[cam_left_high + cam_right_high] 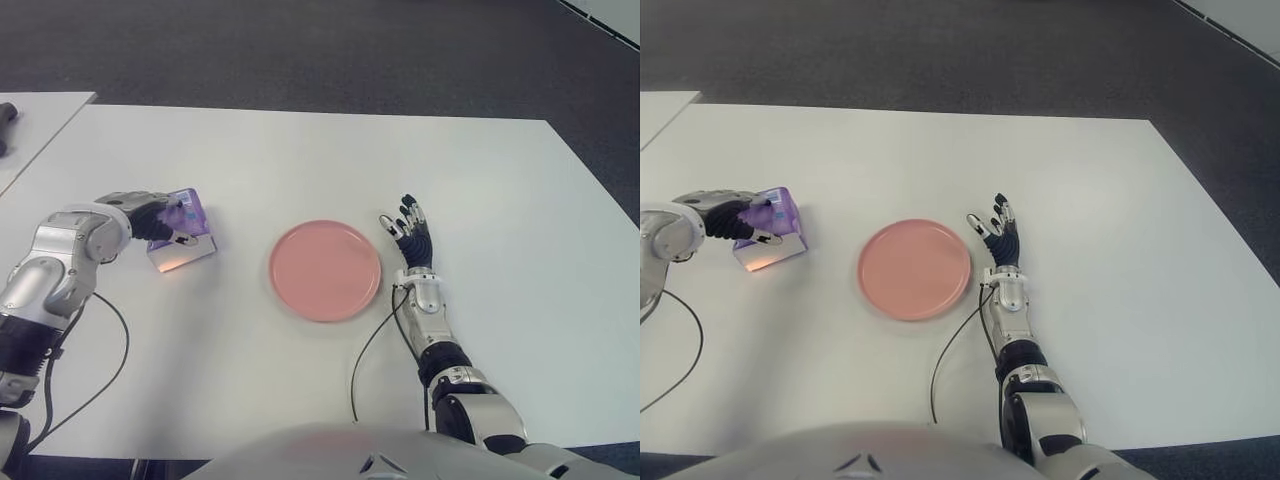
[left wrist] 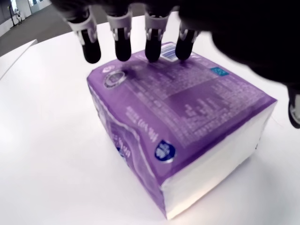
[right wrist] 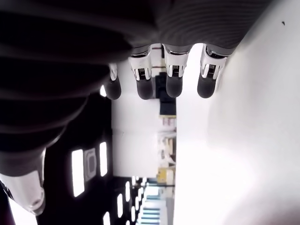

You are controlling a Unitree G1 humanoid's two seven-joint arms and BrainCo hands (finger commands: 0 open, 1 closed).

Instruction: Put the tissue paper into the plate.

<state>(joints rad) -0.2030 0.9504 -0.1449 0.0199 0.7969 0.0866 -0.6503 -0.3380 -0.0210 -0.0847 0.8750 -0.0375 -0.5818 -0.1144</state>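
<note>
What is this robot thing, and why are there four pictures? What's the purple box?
It is a robot shaped like a person, with two arms and fingered hands. Two pictures come from cameras in its head, looking down at a white table. The other two come from cameras on its wrists, very close to its fingers. On the table lies a pink plate, empty. The purple box is a tissue pack. The left hand is on it, fingertips touching its top, though a firm grip is not clear. The right hand shows open just right of the plate, holding nothing.
</note>
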